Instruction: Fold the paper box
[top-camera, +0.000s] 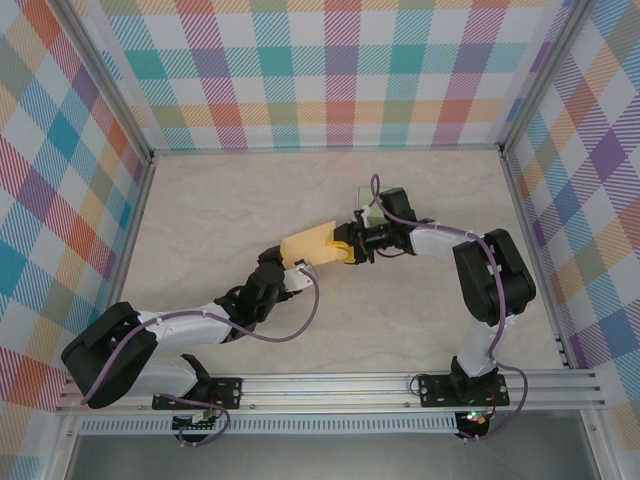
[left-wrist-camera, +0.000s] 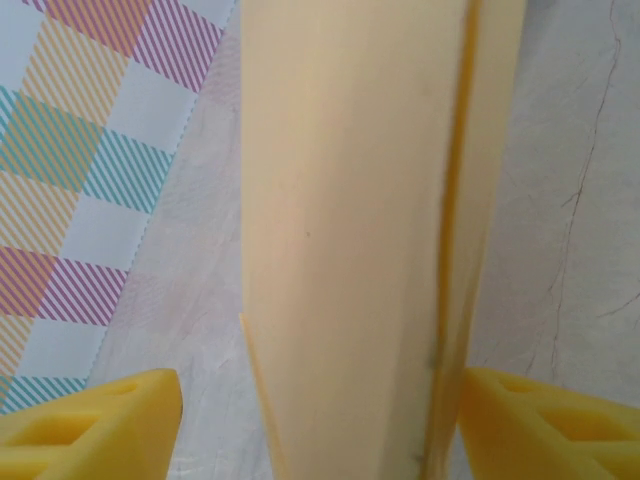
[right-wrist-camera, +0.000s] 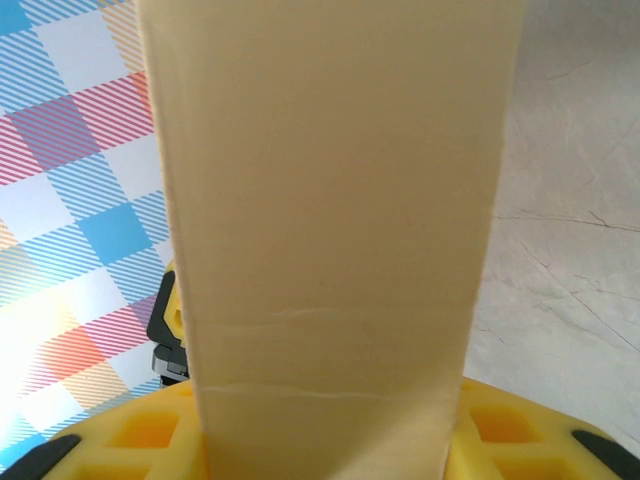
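**Paper box held between two arms at mid-counter**

The paper box (top-camera: 312, 245) is about the middle of the counter (top-camera: 250, 200), a little left of centre. It is well clear of the checked walls (top-camera: 330, 70) on the far, left and right sides. It is a pale tan piece of card, long and narrow from where I stand. It lies on a slant, with one end toward the near-left corner and the other toward the far right. I cannot tell whether it rests on the counter or hangs just above it.

The left arm (top-camera: 190, 325) reaches in from the near-left corner to the box's near end. The left fingers (left-wrist-camera: 90, 425) stand apart with the box between them. There is a clear strip of counter between the left-hand finger and the card. The other finger sits right against the box's edge, but nothing is squeezed. On that side a darker fold line runs the length of the card, and a thin flap edge peels away low on the opposite side.

The right arm (top-camera: 485, 280) bends round from the near-right corner and meets the box's far end. The right fingers (right-wrist-camera: 150, 435) are closed on the box, with a yellow pad tight against the card on each side. The panel rises straight up out of them. Two faint creases cross it just above the grip.

Both arm bases sit on the metal rail (top-camera: 330, 385) along the counter's near edge.
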